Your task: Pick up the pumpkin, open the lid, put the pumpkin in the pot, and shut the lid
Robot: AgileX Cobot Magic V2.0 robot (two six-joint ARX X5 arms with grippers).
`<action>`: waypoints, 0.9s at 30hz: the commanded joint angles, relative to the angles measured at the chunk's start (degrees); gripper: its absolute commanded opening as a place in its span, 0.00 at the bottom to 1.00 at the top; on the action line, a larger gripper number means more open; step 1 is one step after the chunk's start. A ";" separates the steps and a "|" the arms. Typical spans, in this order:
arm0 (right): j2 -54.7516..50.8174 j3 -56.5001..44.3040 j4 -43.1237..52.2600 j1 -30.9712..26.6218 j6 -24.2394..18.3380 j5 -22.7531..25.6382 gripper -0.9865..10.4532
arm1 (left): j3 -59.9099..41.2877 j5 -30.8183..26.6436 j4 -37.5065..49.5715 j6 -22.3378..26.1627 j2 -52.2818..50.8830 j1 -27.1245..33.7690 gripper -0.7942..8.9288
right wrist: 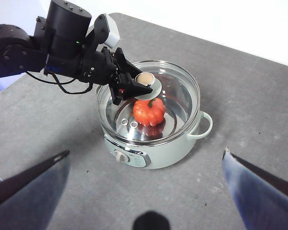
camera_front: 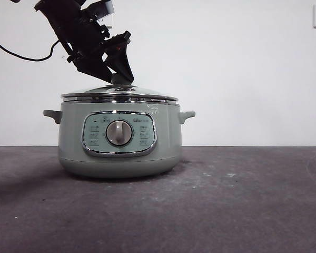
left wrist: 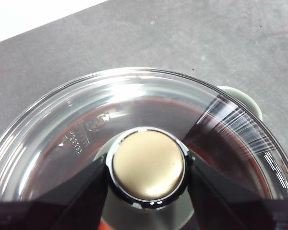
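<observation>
The pale green pot (camera_front: 121, 153) stands on the dark table with the glass lid (camera_front: 118, 95) resting flat on its rim. My left gripper (camera_front: 121, 79) comes down from the upper left, its jaws pressed against either side of the lid's knob (left wrist: 148, 165). In the right wrist view the orange pumpkin (right wrist: 149, 111) sits inside the pot (right wrist: 168, 151), seen through the lid (right wrist: 182, 96). My right gripper (right wrist: 146, 152) hovers high above the table on the dial side of the pot, open and holding nothing.
A side handle (right wrist: 204, 127) sticks out from the pot on each side. The grey tabletop (camera_front: 242, 200) stretches around the pot, with a white wall behind. A black cable (camera_front: 21, 55) hangs from the left arm.
</observation>
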 commanded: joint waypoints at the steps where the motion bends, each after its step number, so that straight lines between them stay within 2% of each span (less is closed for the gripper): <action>1: -0.13 -0.13 0.15 0.17 -0.24 -0.09 0.69 | 0.26 0.44 2.62 0.55 0.17 -0.17 0.07; 12: -0.13 -0.13 0.59 0.11 -0.61 0.17 0.69 | 0.26 -0.79 0.44 0.55 2.93 -1.51 0.07; 27: -0.11 -0.13 0.57 0.11 -1.20 0.33 0.69 | 0.26 -0.57 -8.87 0.74 3.21 -1.88 0.08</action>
